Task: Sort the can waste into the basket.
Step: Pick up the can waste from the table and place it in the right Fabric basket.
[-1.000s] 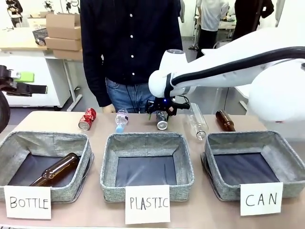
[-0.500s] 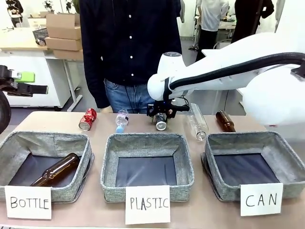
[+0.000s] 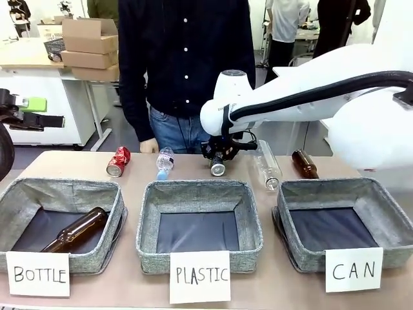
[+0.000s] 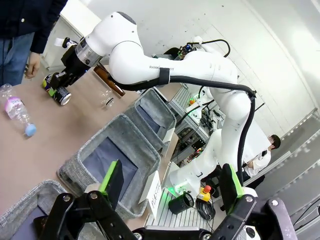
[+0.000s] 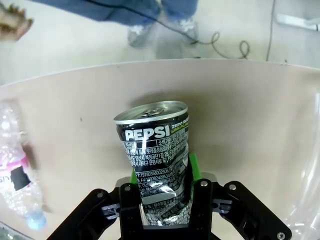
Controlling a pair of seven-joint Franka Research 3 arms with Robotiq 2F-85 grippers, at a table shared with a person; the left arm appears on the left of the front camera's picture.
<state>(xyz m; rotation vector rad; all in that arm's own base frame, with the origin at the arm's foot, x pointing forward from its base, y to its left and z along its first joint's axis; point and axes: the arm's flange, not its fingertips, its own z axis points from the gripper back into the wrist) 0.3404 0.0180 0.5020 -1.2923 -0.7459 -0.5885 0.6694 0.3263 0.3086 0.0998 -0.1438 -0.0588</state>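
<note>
My right gripper (image 3: 218,157) is shut on the dark blue-black can (image 3: 218,168) at the far middle of the table, just behind the PLASTIC basket. The right wrist view shows the can (image 5: 155,150), dented, squeezed between the green pads (image 5: 193,167), silver end pointing away, just over the table top. The red can (image 3: 118,161) lies at the far left of the table. The CAN basket (image 3: 322,186) stands at the front right. My left gripper (image 4: 171,182) hangs open with nothing in it, high at the left edge (image 3: 40,112). From there the held can (image 4: 62,96) shows far off.
The PLASTIC basket (image 3: 148,219) stands in the middle, and the BOTTLE basket (image 3: 13,194) at the left holds a brown bottle (image 3: 77,229). Two clear plastic bottles (image 3: 164,161) (image 3: 266,166) and a brown bottle (image 3: 304,163) lie along the far side. A person (image 3: 187,64) stands close behind the table.
My right gripper has shut on the dark can, and the arm has shifted slightly with it. The person has stepped a little to the right. The left arm has not moved.
</note>
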